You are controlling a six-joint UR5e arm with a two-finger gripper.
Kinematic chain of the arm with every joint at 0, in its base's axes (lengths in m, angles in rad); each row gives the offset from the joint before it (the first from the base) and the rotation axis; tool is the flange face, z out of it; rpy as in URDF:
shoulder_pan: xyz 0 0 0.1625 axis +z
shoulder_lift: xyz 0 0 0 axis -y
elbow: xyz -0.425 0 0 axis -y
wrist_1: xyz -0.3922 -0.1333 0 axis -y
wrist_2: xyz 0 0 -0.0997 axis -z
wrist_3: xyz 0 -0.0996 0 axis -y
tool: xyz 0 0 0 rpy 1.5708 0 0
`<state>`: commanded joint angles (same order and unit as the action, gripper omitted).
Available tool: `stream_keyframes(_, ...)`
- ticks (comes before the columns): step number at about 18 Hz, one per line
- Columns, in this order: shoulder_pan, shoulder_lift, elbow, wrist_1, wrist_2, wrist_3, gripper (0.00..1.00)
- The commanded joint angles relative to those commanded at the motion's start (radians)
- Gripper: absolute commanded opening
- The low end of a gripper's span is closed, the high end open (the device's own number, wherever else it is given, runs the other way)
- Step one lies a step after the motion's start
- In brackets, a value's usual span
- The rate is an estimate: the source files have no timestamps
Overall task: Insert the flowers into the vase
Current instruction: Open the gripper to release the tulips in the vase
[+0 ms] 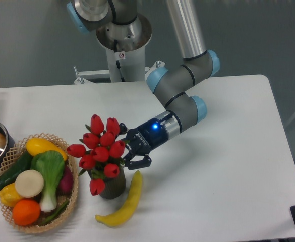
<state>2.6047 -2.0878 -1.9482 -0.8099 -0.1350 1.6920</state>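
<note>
So from the one fixed camera: my black two-finger gripper (127,150) is right up against the bunch of red tulip buds with green stems and leaves (101,150), coming in from the bunch's right side. The fingers look spread a little, one above and one below, but the buds hide the tips, so I honestly can't tell whether I'm pinching a stem or just sitting next to it.

The flowers sit above the short dark ribbed cylinder vase (113,185), and the stems seem to go down into its mouth, so I'd guess they're pretty much in. One bud droops over the vase's left rim.

Handling-wise, I reckon this bunch is light and floppy: soft heads, bendy stems, wider than the vase. Squeezing the buds would crush them, so the place to hold is low on the gathered stems, just above the vase rim. The vase looks small and could tip if I drag sideways.

Just right of the vase lies a long yellow banana (123,202), nearly touching it. Left of the vase is a woven wicker basket (74,194) of vegetables.
</note>
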Motion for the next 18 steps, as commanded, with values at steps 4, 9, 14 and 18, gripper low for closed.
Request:
stream_keyframes(4,0.000,0.000,0.000,0.002,0.000,0.000,0.61)
stream_keyframes(9,0.006,0.009,-0.008,0.002,0.000,0.005,0.80)
stream_keyframes(14,0.020,0.032,-0.020,0.002,0.034,0.011,1.00)
stream_keyframes(18,0.051,0.078,-0.052,0.000,0.129,0.000,1.00)
